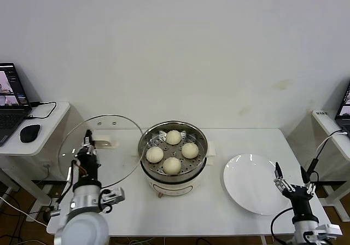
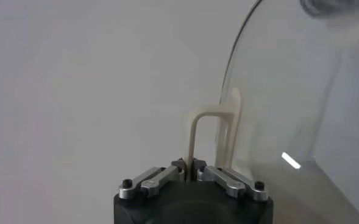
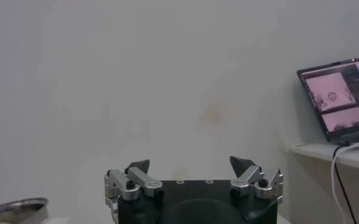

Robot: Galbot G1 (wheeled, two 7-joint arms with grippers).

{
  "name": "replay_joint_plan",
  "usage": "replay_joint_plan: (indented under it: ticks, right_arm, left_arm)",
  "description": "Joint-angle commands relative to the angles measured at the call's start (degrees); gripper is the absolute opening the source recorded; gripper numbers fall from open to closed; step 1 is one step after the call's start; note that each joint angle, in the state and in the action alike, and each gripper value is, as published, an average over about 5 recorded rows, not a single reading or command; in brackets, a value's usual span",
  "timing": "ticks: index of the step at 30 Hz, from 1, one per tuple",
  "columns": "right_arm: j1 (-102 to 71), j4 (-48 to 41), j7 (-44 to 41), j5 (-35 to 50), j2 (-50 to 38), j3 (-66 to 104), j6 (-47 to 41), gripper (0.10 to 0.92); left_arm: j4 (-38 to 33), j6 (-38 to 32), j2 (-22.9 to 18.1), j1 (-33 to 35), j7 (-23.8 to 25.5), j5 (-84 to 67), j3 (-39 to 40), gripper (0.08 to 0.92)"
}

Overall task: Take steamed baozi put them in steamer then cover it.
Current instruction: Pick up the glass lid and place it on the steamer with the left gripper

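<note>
Meanwhile the left gripper (image 1: 87, 144), clamped on the cover (image 1: 104, 146) handle, holds it left of the steamer (image 1: 173, 156) with four baozi (image 1: 171, 165); right gripper (image 1: 290, 177), apart, hangs beside a white plate (image 1: 251, 184).

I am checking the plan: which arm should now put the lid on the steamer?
Left: its gripper holds the lid by the handle, beside the steamer. Right gripper is open near the plate.

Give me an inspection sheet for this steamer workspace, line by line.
Surface: white table.
Job's things: four cream-white baozi inside the round steel steamer; clear glass lid held roughly level beside it.
Clutter: flat white plate, bare.
Grippers: left gripper shut on the lid's handle; right gripper open by the plate.
Cables: black cable on the side desk.
Surroundings: laptop, mouse.
</note>
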Motion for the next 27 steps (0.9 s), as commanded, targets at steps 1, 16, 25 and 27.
replay_joint_plan:
  ticks: [1,16,25,27]
  right_arm:
    - [-0.28,0.64,0.32,-3.37,2.57,0.85,-0.33,0.823]
    - [-0.15,0.65,0.36,-5.15,6.13,3.35,-0.03,0.823]
    - [0.79,0.03,0.43,-5.36,6.45,3.66,-0.41,0.823]
    - [0.98,-0.11,0.43,-5.39,6.48,3.66,-0.47,0.823]
  left_arm:
    - [7.59,2.4,-1.61,-7.56,0.6,2.6,12.05,0.144]
    - [19.53,3.81,-8.51,-19.69,3.6,3.57,21.39,0.144]
    - [25.77,4.52,-11.39,-25.2,3.44,3.58,24.38,0.144]
    - [27.57,4.71,-11.6,-25.85,2.93,3.53,24.72,0.144]
